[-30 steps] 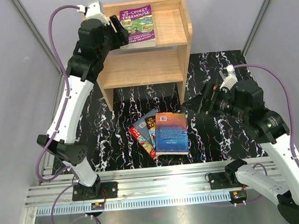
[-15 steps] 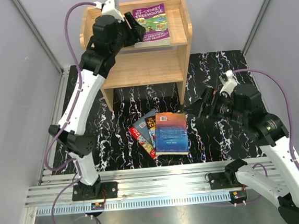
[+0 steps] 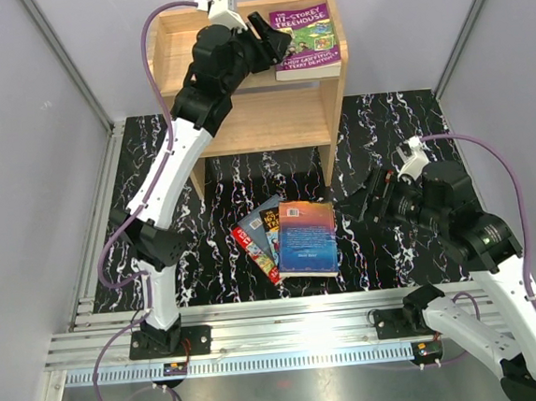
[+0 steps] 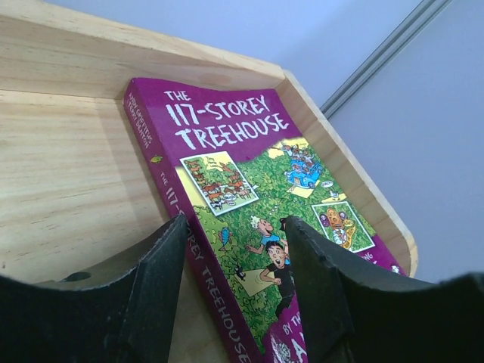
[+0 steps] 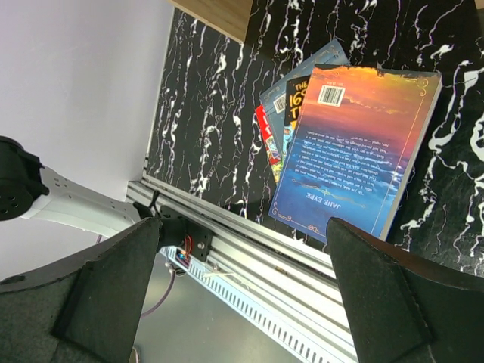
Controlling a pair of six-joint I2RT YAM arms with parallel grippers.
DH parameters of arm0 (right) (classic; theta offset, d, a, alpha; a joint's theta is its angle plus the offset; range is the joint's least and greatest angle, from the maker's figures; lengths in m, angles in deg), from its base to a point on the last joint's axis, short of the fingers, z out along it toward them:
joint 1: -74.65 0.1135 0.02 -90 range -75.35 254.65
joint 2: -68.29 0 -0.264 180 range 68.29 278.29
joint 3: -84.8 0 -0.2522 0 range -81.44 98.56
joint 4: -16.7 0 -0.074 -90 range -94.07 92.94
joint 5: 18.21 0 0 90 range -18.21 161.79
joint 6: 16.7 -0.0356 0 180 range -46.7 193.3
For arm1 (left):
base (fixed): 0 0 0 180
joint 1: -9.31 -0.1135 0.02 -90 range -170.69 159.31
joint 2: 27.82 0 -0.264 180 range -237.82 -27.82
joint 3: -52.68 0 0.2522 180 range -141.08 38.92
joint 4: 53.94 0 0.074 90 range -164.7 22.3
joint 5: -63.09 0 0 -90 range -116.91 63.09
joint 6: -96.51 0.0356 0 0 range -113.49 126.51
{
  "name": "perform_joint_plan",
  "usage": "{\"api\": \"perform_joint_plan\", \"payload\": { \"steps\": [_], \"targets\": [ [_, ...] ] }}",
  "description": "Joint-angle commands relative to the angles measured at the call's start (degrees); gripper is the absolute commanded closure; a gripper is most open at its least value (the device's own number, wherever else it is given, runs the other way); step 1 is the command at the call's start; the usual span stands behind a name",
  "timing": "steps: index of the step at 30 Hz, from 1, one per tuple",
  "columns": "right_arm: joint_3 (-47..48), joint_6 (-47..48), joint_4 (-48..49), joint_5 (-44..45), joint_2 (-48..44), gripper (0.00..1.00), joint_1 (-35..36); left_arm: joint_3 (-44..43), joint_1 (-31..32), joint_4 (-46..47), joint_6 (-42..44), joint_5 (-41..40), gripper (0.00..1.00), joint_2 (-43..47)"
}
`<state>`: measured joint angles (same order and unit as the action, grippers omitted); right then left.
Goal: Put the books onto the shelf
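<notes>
A purple "117-Storey Treehouse" book [image 3: 308, 36] [image 4: 249, 189] lies flat at the right end of the top of the wooden shelf [image 3: 174, 40] [image 4: 68, 166]. My left gripper [image 3: 273, 42] [image 4: 234, 223] is at the book's left edge, jaws part open. One finger sits beside the spine, the other over the cover. On the mat in front lie the other books: a blue-orange one [image 3: 307, 237] [image 5: 355, 151] on top of a yellow-black one [image 3: 270, 221] and a red one [image 3: 259, 253]. My right gripper [image 3: 372, 191] [image 5: 243, 227] hangs open and empty to their right.
The shelf stands at the back of a black marbled mat [image 3: 204, 225]. Its lower tier [image 3: 261, 121] holds nothing. A metal rail [image 3: 289, 335] with both arm bases runs along the near edge. Grey walls close in both sides.
My left gripper and the purple book have slid together from the middle of the shelf top to its right end. The jaws narrowed a little. The right arm shifted slightly.
</notes>
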<state>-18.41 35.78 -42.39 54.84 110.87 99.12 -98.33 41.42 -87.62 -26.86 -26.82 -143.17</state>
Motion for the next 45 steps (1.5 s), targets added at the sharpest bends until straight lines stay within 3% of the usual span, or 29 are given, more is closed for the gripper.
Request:
{"api": "perform_joint_plan", "payload": {
  "steps": [1, 6, 9, 10, 15, 23, 26, 30, 37, 45],
  "targets": [
    [-0.53, 0.69, 0.41, 0.95, -0.58, 0.00, -0.04, 0.23, 1.81, -1.52, -3.56, 5.44, 0.42, -3.13],
    [-1.67, -0.10, 1.55, 0.43, -0.75, 0.00, -0.04, 4.86, 1.37, -3.45, 1.18, 0.17, 0.29, 3.79],
    [-2.55, -0.62, 2.43, -0.27, -0.75, 0.00, -0.12, 8.65, 0.49, -5.46, 4.08, -3.08, 0.13, 9.95],
    [-2.90, -0.63, 2.69, -0.19, -0.75, 0.00, -0.04, 9.10, 0.40, -6.78, 5.32, -4.30, 0.02, 11.36],
    [-10.61, -2.46, 6.11, 1.39, -0.49, 0.00, -0.04, 17.34, 0.40, -12.15, 10.51, -11.87, 0.01, 24.54],
    [-27.93, -9.67, 21.38, -2.11, 7.67, 0.00, -0.04, 62.81, 2.42, -6.28, 5.51, -10.74, 0.01, 49.31],
    [-30.59, -11.35, 26.05, -3.44, 11.27, 0.00, -0.04, 73.14, 2.95, -4.86, 2.78, -9.42, 0.01, 53.46],
    [-33.84, -12.57, 29.84, -4.67, 15.24, 0.00, -0.04, 77.91, 3.91, -5.04, 1.90, -9.06, 0.01, 55.49],
    [-41.04, -18.81, 42.85, -10.38, 18.93, 0.00, 0.05, 77.93, 4.27, -5.13, 2.43, -9.24, 0.01, 55.41],
    [-45.62, -22.16, 44.35, -12.93, 13.32, 0.04, 0.40, 79.94, 4.44, -4.34, 1.55, -9.24, 0.01, 55.41]
  ]
}}
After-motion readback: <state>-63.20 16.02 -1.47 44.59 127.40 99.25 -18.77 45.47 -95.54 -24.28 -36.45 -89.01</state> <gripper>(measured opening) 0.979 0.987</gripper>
